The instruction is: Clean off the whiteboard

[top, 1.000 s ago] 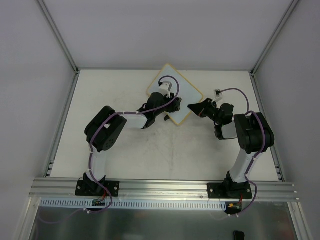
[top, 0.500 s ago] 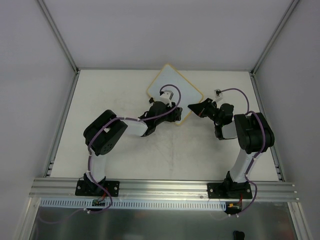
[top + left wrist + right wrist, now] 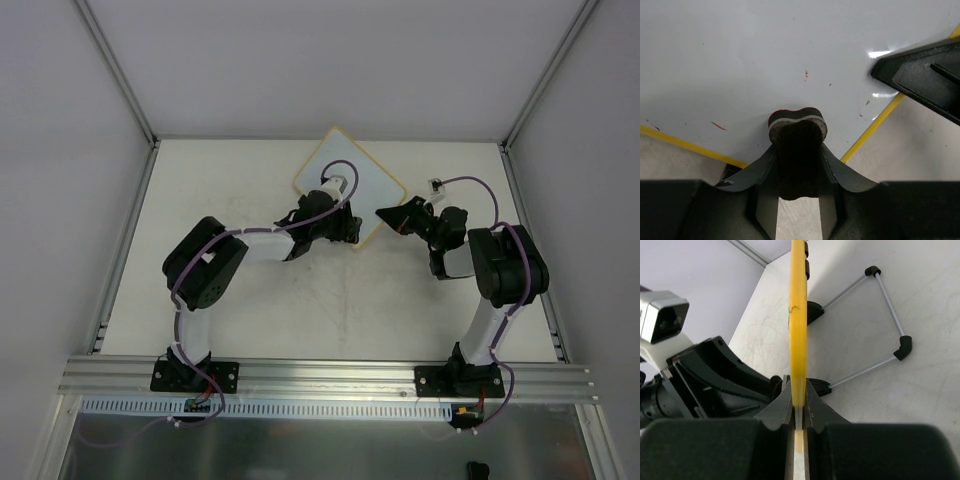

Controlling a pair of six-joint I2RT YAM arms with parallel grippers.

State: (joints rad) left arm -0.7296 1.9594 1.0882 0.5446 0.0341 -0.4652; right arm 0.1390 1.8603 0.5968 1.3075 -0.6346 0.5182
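The whiteboard [image 3: 352,168] lies turned like a diamond at the back middle of the table. My left gripper [image 3: 344,229] is shut on a small black eraser [image 3: 797,127] and presses it onto the white surface [image 3: 765,60] near the board's near corner. Small red marks [image 3: 718,125] show beside the eraser. My right gripper [image 3: 386,215] is shut on the board's yellow edge [image 3: 798,315], seen end-on between its fingers [image 3: 798,390]. It also shows in the left wrist view [image 3: 922,75].
The board's wire stand [image 3: 887,302] with black feet lies on the table behind the board. My left arm [image 3: 715,375] fills the left of the right wrist view. Metal rails [image 3: 128,250] and grey walls bound the table.
My left gripper has slid the eraser across the board, from its middle towards its near right edge. The right gripper and the board have not moved.
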